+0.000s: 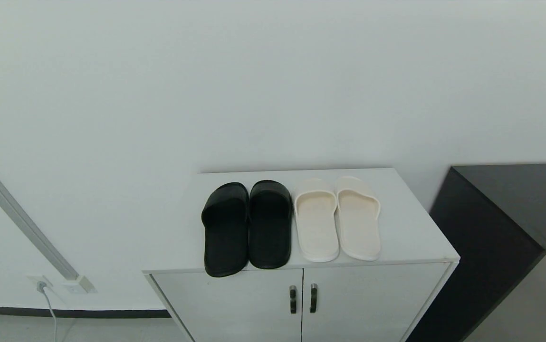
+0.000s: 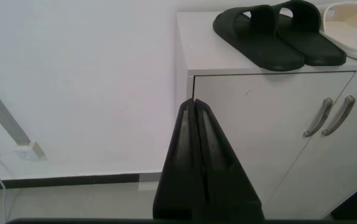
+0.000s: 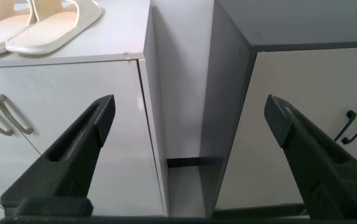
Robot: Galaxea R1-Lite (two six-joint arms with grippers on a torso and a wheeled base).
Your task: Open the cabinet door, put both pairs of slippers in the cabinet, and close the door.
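Observation:
A white two-door cabinet stands against the wall with both doors closed; two dark handles sit side by side at the middle seam. On its top lie a pair of black slippers to the left and a pair of cream slippers to the right, toes toward the wall. My left gripper is shut with nothing in it, low in front of the cabinet's left edge. My right gripper is open and empty, facing the gap beside the cabinet's right side. The black slippers and cream slippers also appear in the wrist views.
A dark cabinet stands close to the right of the white one, with a narrow gap between them. A wall socket with a plugged cable and a grey conduit are low on the wall at the left.

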